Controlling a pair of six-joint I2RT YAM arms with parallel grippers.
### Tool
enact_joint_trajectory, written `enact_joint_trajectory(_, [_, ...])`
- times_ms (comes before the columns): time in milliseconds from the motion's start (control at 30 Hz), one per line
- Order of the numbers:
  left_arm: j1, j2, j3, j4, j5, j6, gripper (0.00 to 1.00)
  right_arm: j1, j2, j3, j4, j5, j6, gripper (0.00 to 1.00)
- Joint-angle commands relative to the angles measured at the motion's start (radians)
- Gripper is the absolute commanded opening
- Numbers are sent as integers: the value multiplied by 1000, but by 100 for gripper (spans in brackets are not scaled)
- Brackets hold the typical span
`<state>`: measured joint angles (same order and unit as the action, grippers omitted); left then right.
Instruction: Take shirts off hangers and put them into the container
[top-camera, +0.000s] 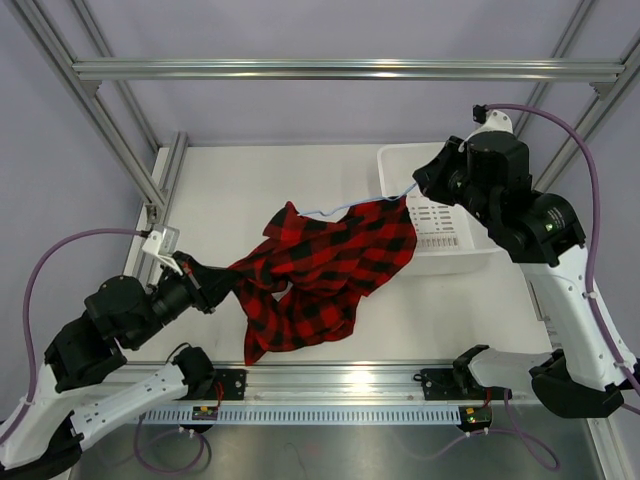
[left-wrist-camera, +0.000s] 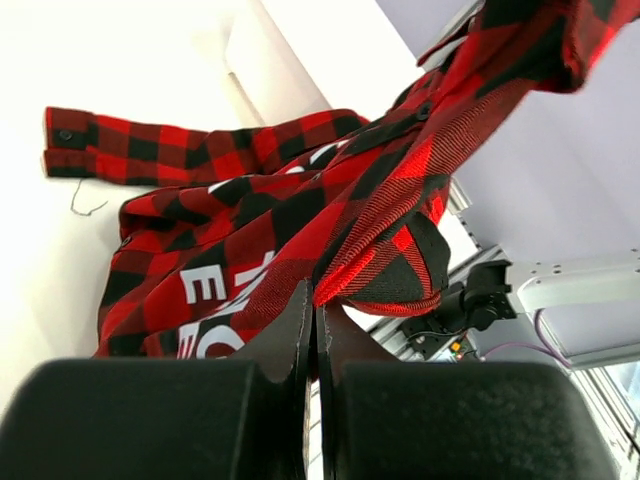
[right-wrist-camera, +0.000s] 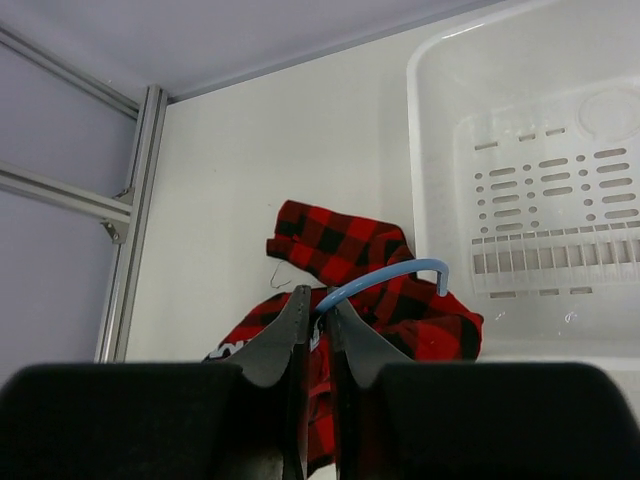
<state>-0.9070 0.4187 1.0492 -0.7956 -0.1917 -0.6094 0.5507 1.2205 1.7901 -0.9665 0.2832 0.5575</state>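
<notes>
Our left hand (left-wrist-camera: 313, 300) is pinching a fold of the red-and-black plaid shirt (top-camera: 320, 270) between fingers pressed flat together. The cloth is rising from the fingertips and stretching away toward the right; white lettering is showing on the part below it; one sleeve is lying flat on the bench (top-camera: 250, 180) beyond the bulk of the cloth.

Our right hand (right-wrist-camera: 317, 300) is gripping the light-blue wire hanger (right-wrist-camera: 385, 275) with its fingers drawn narrow. The wire is leaving the tips and arching over to a down-turned hook end; in the wrist view that end is lining up with a corner of the white container (right-wrist-camera: 440, 150).

From above, we are seeing the shirt spanning the gap between the two hands, its upper right corner lifted at the right hand and its lower part draping onto the bench. The container is sitting at the right rear of the bench, its slotted bottom showing; the shirt is reaching its left edge, and we cannot tell whether cloth and rim are touching.
</notes>
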Motion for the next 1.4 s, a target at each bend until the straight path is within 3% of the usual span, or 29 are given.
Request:
enact_joint_trajectory(0, [7,4,-1,-87,-132,-1,0,-72,-42,43,35,92,-50,0])
enact_joint_trajectory(167, [7,86,-106,91,-68,-1,0,-72,-55,22,106,-85,-16,0])
enact_joint_trajectory(533, [3,327,-192,394,176,5,0,-72,-7,97,152,-252,-62,0])
enact_joint_trajectory(967, [-3,328,-11,231,26,59,0,-64,-24,-30,233,-464,-215,0])
enact_joint_trajectory(1100, [-3,371,38,156,-24,33,0,6,-58,-77,299,-552,-298,0])
enact_joint_trajectory(1300, [-3,443,26,81,-89,-26,8,57,-121,-113,390,-605,-329,0])
enact_joint_trajectory(1367, [-3,440,14,90,-89,-39,25,57,-118,-92,379,-621,-337,0])
